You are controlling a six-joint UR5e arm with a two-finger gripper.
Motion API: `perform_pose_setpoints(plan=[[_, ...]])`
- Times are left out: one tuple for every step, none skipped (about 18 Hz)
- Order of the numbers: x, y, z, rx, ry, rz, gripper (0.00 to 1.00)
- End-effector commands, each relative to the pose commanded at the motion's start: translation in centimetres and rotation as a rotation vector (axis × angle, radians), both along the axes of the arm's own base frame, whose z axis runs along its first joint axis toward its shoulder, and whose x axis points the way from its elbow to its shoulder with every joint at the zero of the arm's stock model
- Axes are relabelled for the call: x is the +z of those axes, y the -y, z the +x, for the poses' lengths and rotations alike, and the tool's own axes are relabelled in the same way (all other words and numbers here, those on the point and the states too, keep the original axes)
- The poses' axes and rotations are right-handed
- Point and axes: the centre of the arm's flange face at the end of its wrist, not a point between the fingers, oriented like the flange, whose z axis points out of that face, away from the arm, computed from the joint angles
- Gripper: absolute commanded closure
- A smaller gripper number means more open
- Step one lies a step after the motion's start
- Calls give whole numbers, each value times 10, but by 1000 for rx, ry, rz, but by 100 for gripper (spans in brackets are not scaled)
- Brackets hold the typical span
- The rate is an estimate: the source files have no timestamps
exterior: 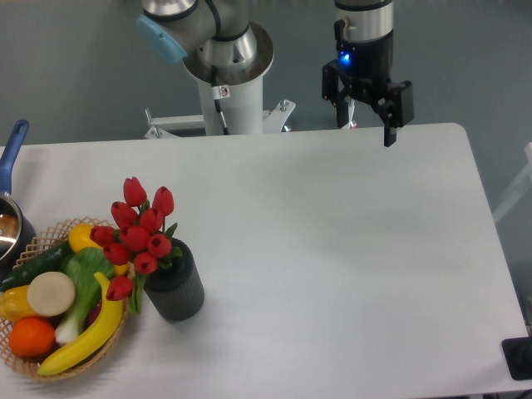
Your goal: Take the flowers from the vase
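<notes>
The flowers [137, 234], a bunch of red closed tulip buds on green stems, stand in the vase [176, 287], a small dark ribbed cylinder near the table's front left. The buds lean left over the basket's rim. My gripper [366, 125] hangs far off at the back of the table, right of centre, high above the surface. Its two black fingers [389, 125] point down and stand apart with nothing between them.
A wicker basket [37, 370] of toy fruit and vegetables stands just left of the vase. A pot with a blue handle [12, 158] sits at the left edge. The arm's white base [226, 91] stands behind the table. A dark object [519, 357] sits at the right front corner.
</notes>
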Motion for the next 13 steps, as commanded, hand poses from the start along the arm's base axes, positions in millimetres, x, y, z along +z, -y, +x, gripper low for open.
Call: perform_pose_setpoints(plan=[[0, 0, 0, 0, 0, 0, 0], [0, 0, 0, -1, -1, -2, 0], [0, -1, 0, -2, -1, 1, 0], [0, -1, 0, -2, -1, 1, 0], [0, -1, 0, -2, -1, 2, 0], [-2, -1, 1, -3, 4, 2, 0], [-4, -1, 2, -5, 7, 2, 0], [-6, -2, 2, -5, 12, 5, 0], [-8, -1, 3, -5, 18, 7, 0], [-10, -1, 3, -5, 25, 13, 0], [-10, -1, 3, -7, 30, 22, 0], [-12, -2, 4, -5, 38, 30, 0], [-14, -2, 6, -6, 42, 32, 0]])
